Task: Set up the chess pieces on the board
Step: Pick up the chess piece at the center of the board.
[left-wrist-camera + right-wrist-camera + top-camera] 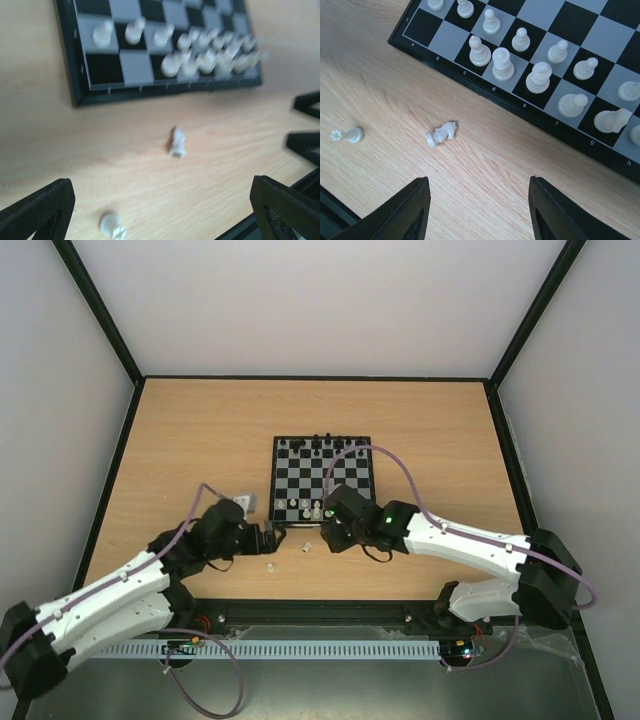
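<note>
A: Position check. We see the small square black-and-grey checkered chessboard mid-table, thin black border, near edge facing the arms. Tiny translucent whitish chess pieces stand in its two near rows. Tiny black pieces line the far edge.

B: Agreed. Two whitish ones are off the chessboard, on the light wooden table. A knight lies on its side just beside the border. A second piece stands upright, farther out. We cannot tell its kind.

A: Squares a and b on the back row are bare. We judge these two belong there.

B: Grippers? The right gripper hangs over the knight, black fingers spread wide, nothing between them. We read that as lining up for a pick.

A: The left gripper is likewise spread and empty, low over the table. The knight is ahead of it and the second piece is near one finger. That view is blurred.

B: Both arms crowd one spot. We judge a lying knight needs a low, narrow pinch, then righting before it goes on its square.
</note>
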`<state>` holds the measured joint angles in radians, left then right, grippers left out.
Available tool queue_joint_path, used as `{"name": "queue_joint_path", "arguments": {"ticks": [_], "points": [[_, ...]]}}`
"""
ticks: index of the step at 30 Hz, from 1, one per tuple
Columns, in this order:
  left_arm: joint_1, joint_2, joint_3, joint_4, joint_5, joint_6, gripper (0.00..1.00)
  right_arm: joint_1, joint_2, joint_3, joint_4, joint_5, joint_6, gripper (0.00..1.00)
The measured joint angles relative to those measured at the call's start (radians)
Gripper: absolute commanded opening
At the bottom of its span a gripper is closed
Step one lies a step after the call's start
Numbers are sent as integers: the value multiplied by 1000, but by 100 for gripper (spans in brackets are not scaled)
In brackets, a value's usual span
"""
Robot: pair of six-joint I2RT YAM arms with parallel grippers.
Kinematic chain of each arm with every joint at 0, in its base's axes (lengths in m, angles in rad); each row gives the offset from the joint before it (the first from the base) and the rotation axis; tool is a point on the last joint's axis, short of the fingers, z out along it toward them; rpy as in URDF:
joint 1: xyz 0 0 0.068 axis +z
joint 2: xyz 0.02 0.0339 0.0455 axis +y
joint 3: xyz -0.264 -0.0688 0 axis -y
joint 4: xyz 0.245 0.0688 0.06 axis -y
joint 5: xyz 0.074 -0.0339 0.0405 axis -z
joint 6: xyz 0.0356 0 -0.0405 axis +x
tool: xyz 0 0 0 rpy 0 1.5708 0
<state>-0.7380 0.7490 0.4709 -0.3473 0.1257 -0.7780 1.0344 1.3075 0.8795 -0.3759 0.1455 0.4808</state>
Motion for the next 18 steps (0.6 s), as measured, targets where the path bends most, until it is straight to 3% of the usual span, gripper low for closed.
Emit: {"name": "queue_joint_path", "arguments": {"ticks": [3,8,13,18], "points": [[-148,76,10,-60,-124,-66,95,0,-48,-45,16,-7,4,55],[-308,201,26,-147,-295,-182,78,0,-108,-108,38,-16,6,55],[-409,399,66,-181,-382,-259,63,0,-156,-131,43,-27,6,55],[-430,475,90,-173,-411,-286,53,0,-165,-132,55,-35,6,55]]}}
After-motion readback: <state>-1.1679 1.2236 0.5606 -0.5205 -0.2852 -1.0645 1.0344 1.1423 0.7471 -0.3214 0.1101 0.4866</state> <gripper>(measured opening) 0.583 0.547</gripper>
